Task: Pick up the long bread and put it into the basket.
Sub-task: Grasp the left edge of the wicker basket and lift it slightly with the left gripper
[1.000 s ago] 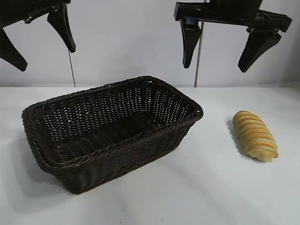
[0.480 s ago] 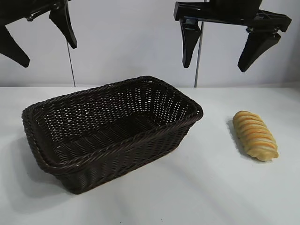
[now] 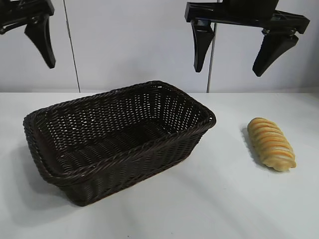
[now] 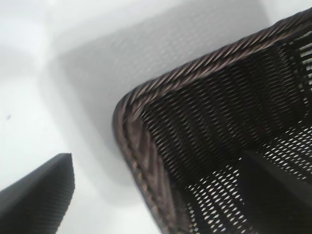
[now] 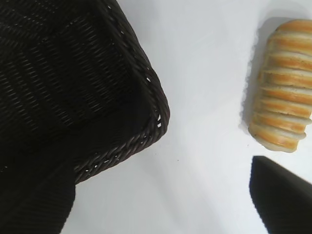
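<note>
Left gripper (image 3: 20,47) high at the far left, jaws spread wide, pointing steeply down, nothing held, right gripper (image 3: 234,55) high at the far right, jaws wide apart, pointing down, empty

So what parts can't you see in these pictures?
- Left gripper: in the exterior view the picture's left edge cuts off one finger, only the other shows.
- Basket: its near wall hides the near strip of the floor in the exterior view; both wrist views show just one corner.
- Long bread: its underside is hidden against the table; the right wrist view cuts off its far end.
- Right gripper: the top edge cuts off the arm above it.
</note>
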### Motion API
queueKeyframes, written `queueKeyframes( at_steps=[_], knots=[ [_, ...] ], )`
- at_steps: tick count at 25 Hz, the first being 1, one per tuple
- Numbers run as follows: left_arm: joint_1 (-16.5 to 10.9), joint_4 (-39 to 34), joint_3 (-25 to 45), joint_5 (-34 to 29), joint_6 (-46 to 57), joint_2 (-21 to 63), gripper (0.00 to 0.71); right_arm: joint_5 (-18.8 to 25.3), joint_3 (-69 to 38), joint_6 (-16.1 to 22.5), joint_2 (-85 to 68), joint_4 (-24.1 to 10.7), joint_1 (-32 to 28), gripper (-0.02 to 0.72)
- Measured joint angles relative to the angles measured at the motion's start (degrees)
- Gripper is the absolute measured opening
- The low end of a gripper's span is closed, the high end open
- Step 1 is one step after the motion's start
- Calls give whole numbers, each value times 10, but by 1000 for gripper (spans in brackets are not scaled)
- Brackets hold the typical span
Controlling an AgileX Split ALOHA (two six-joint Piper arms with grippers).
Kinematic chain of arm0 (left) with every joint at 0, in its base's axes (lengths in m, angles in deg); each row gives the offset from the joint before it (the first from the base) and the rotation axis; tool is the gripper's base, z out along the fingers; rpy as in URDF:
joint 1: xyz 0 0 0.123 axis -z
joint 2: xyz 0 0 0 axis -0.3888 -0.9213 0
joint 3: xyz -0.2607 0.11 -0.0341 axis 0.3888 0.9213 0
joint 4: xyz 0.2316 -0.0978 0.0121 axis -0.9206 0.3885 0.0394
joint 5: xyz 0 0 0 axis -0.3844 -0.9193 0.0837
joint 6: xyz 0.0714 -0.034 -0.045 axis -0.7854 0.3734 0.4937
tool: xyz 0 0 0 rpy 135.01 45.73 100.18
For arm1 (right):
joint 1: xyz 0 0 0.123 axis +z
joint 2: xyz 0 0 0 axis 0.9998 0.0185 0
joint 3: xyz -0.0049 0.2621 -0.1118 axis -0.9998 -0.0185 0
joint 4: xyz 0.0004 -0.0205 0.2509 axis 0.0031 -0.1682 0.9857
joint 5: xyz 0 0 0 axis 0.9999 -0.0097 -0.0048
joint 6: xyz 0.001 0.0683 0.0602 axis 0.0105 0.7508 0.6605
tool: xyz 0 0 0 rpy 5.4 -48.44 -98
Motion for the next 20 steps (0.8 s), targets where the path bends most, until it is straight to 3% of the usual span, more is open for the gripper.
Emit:
queueKeyframes(
  at_steps=[7, 20],
  knots=[
    [0, 95, 23, 75, -11, -54, 658, 2, 0, -2, 0, 8, 0, 695],
    [0, 126, 40, 134, -42, -135, 658, 6, 0, -7, 0, 11, 0, 695]
  ],
)
